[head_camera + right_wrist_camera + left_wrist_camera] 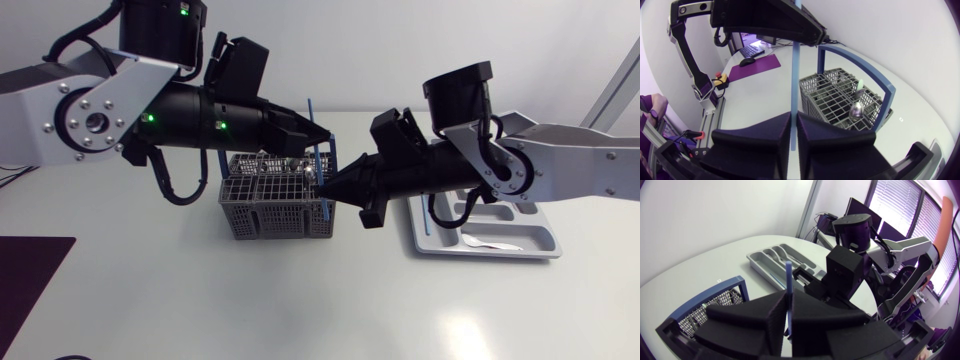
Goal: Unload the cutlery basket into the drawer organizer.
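Observation:
A thin blue utensil (318,150) stands upright over the grey cutlery basket (270,200), which has a blue handle (875,75). My left gripper (322,135) is shut on the utensil's upper part, and in the left wrist view the blue utensil (788,287) rises from between its fingers. My right gripper (324,187) is shut on the same utensil lower down, and in the right wrist view the blue utensil (795,75) runs up from its fingers. A metal spoon (856,110) stands in the basket. The grey drawer organizer (540,245) lies to the right.
In the organizer lie a blue utensil (428,215) and a white spoon (490,243). A dark purple mat (30,270) lies at the table's left front. The two arms meet above the basket's right end.

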Available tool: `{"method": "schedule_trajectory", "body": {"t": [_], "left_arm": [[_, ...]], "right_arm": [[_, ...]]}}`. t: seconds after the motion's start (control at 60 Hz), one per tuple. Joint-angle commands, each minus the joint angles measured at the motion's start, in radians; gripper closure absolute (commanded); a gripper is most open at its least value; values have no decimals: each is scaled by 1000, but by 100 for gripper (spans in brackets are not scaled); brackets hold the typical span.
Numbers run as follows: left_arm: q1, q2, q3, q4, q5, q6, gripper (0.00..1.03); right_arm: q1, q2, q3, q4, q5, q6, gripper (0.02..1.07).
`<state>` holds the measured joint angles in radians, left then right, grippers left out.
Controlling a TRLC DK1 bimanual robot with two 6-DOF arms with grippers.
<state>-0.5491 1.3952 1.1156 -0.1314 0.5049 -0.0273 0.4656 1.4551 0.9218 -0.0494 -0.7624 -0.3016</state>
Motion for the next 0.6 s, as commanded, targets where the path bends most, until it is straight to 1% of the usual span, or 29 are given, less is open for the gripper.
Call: {"method": "schedule_trajectory", "body": {"t": [0.0, 0.067, 0.083, 0.167, 0.2, 0.317, 0.417, 0.583], "left_arm": [[14, 13, 43, 9, 12, -33, 77], [21, 11, 52, 7, 12, -36, 55], [25, 10, 55, 7, 12, -36, 47], [37, 5, 67, 7, 12, -36, 25], [41, 4, 75, 7, 12, -36, 18], [69, -2, 101, 7, 12, -37, 11], [104, -12, 122, 7, 12, -42, 10], [170, -25, 128, 7, 12, -43, 9]], "right_arm": [[21, 10, 3, -21, -3, 4, 101], [24, 5, -1, -38, 0, 1, 101], [24, 4, -3, -40, 0, -1, 101], [24, -10, -17, -58, 3, -10, 101], [24, -16, -23, -69, 8, -18, 101], [11, -52, -47, -99, 17, -39, 101], [-12, -91, -77, -132, 23, -60, 101], [-94, -171, -126, -184, 23, -91, 101]]}}
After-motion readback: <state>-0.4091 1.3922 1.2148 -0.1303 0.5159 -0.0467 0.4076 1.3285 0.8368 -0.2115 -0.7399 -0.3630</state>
